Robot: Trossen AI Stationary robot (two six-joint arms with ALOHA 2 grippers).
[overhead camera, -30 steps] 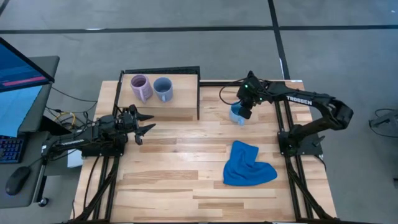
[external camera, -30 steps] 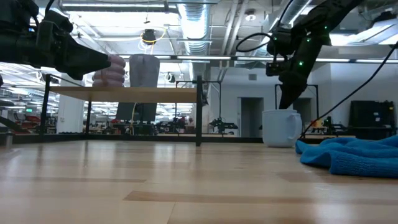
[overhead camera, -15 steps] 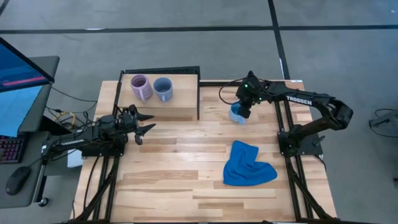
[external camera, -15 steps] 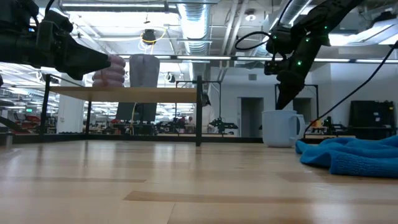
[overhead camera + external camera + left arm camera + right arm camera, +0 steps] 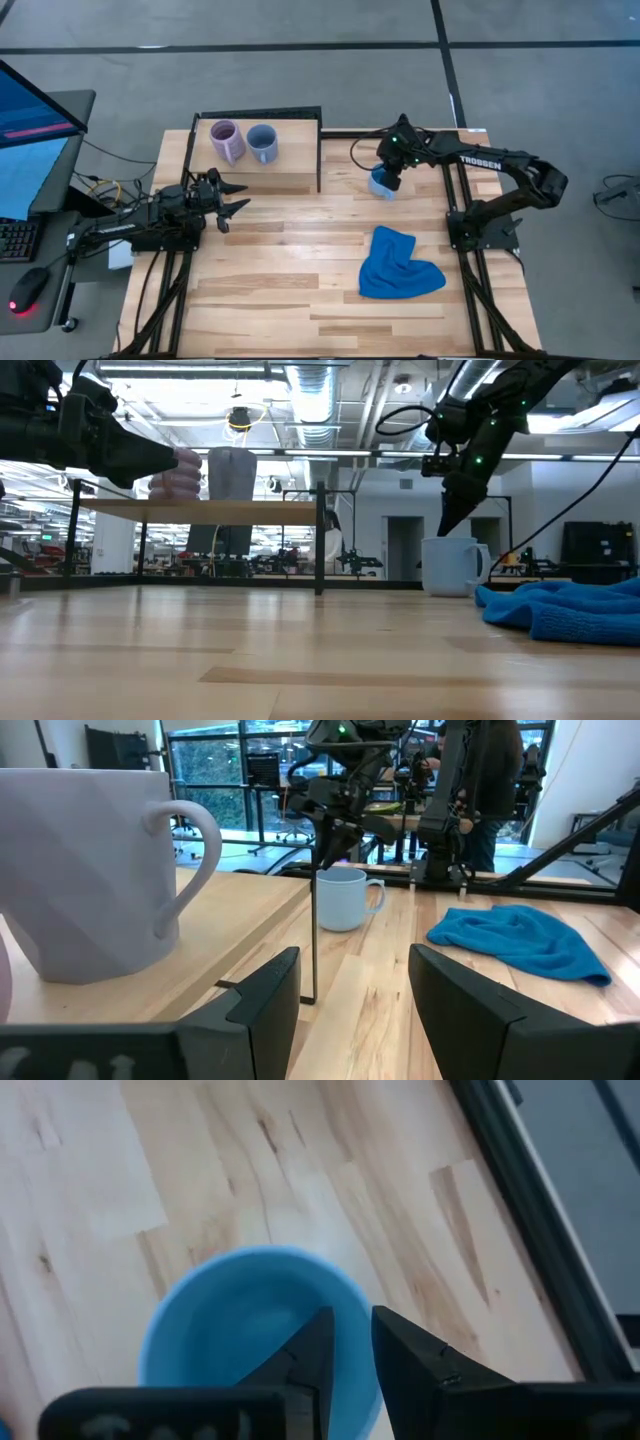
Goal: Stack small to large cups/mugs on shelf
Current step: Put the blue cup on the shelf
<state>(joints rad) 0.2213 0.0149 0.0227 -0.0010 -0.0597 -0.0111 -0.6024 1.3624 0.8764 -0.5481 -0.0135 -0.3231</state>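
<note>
A pale purple mug (image 5: 226, 140) and a grey-blue mug (image 5: 262, 143) stand upright side by side on the light-wood shelf (image 5: 290, 172) at the table's far left. The bright light blue mug (image 5: 381, 184) stands upright on the tabletop right of the shelf. My right gripper (image 5: 352, 1342) points down just above this mug's rim (image 5: 452, 539), open by a narrow gap, one finger over the hollow and one outside the wall. My left gripper (image 5: 234, 200) is open and empty, level, just in front of the shelf's near left part.
A crumpled blue cloth (image 5: 398, 264) lies on the tabletop at the near right, close to the blue mug. The shelf's black frame post (image 5: 319, 538) stands between the shelf and the mug. A desk with a monitor (image 5: 35, 130) stands left of the table.
My right gripper has shifted a little toward the table's left edge above the light blue mug, still pointing down. The mug has stayed where it was.
</note>
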